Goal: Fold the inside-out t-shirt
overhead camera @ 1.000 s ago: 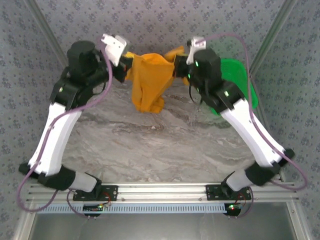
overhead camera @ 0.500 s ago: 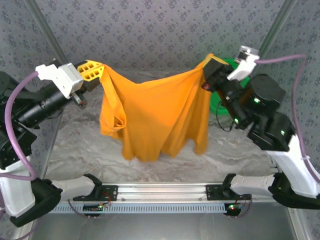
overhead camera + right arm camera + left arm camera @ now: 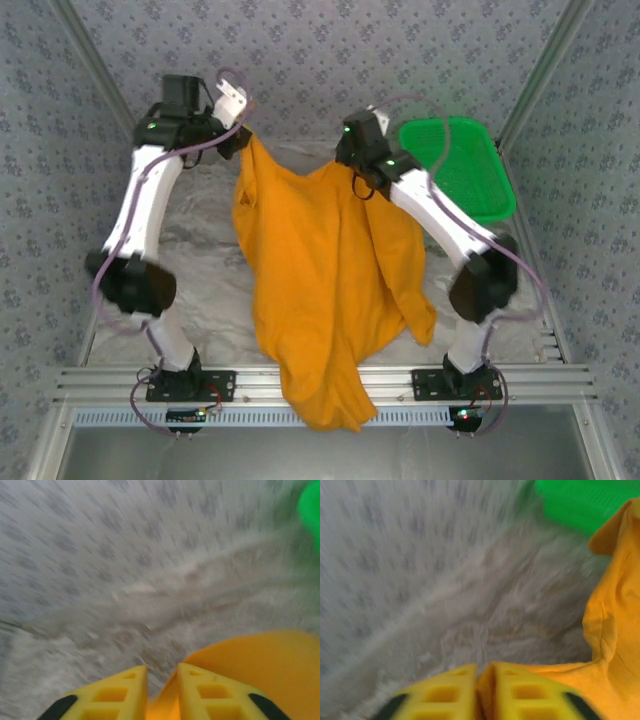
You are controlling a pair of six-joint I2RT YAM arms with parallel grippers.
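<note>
The t-shirt (image 3: pixel 320 270) hangs down the frame centre over the tabletop (image 3: pixel 200 260), lower end draped past the bottom rail. Left gripper (image 3: pixel 243 140) and right gripper (image 3: pixel 352 165), upper centre, each clamp a top corner, fingers nearly together on cloth.

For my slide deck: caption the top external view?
Left claw and right claw grip the orange t-shirt, which hangs over the table and over the near rail.

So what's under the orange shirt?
The grey marbled table shows around the t-shirt, which also drapes over the front rail. Anything lying beneath the cloth is hidden.
</note>
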